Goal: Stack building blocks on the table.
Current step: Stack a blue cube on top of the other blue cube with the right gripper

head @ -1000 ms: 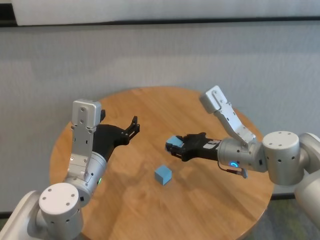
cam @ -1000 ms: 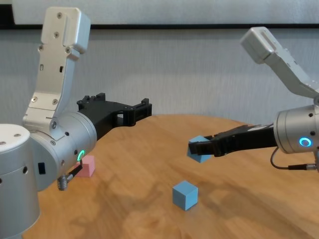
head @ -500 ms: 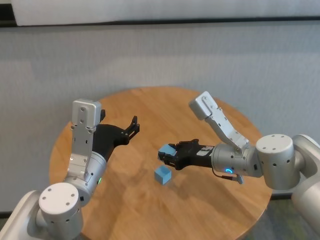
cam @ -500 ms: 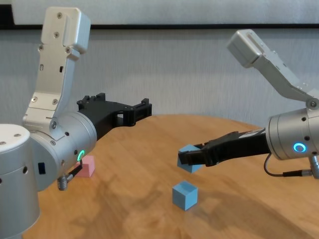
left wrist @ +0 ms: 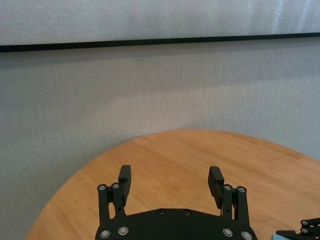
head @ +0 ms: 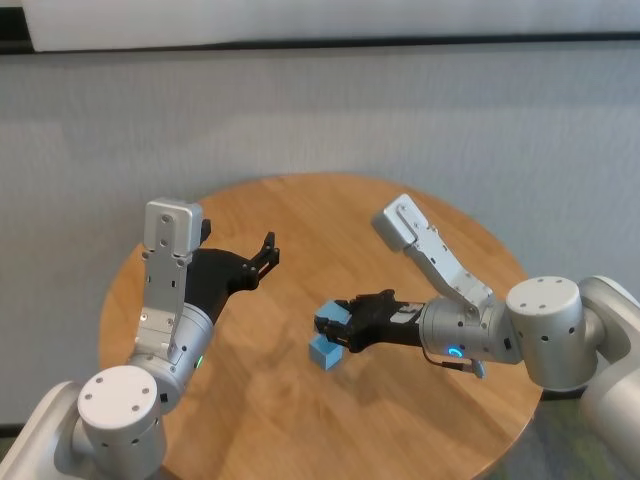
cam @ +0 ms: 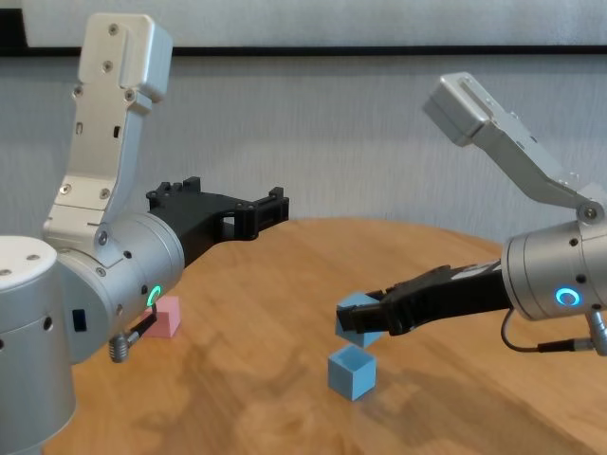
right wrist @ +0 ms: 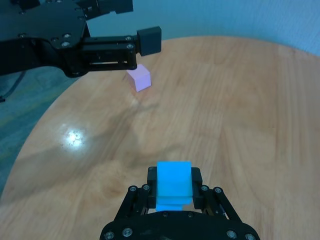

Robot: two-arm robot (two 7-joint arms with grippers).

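The right gripper [cam: 363, 322] is clamping a light blue matte cube [cam: 357, 317] just above the second light blue cube [cam: 352, 371] on the round wooden table [head: 400, 420]; squaring edges before lowering seems wise, while the left gripper [left wrist: 171, 182] is hovering open

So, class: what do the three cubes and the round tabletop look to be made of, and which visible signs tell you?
Blue cube in the right hand, blue cube on the table and pink cube: probably foam or matte plastic, since the faces are flat-coloured with no glare.
Table: wood or wood-look laminate; it shows grain streaks, and a bright light spot suggests a smooth sealed finish.
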